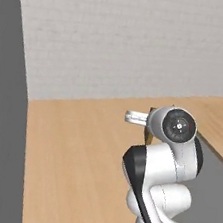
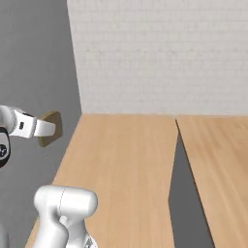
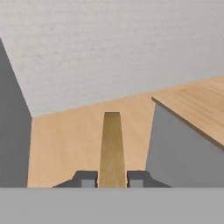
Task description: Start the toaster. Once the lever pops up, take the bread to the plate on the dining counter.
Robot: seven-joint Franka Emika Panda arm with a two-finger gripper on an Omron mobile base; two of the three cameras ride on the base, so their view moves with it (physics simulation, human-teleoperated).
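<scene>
Light wood covers the floor, which runs to a white-tiled wall point(image 2: 160, 53), with a dark grey panel point(image 1: 1, 117) along its left side. A light-wood top, the dining desk point(image 2: 218, 164), lies to the right; in the hand view its pale grey side rises under the wooden edge.

The white arm point(image 1: 162, 192) folds upward from the base, its wrist turned so that the hand reaches out level above the floor, toward the right in the right base view.

The fingers point(image 3: 112, 178) stand narrowly apart and clamp the bread point(image 3: 112, 146) between them. The slice is seen edge-on in the hand view, a thin tan strip standing straight up from between the two dark tips, touching both. In the right base view its flat brown face shows just past the hand, held upright in the air, high above the floor.
</scene>
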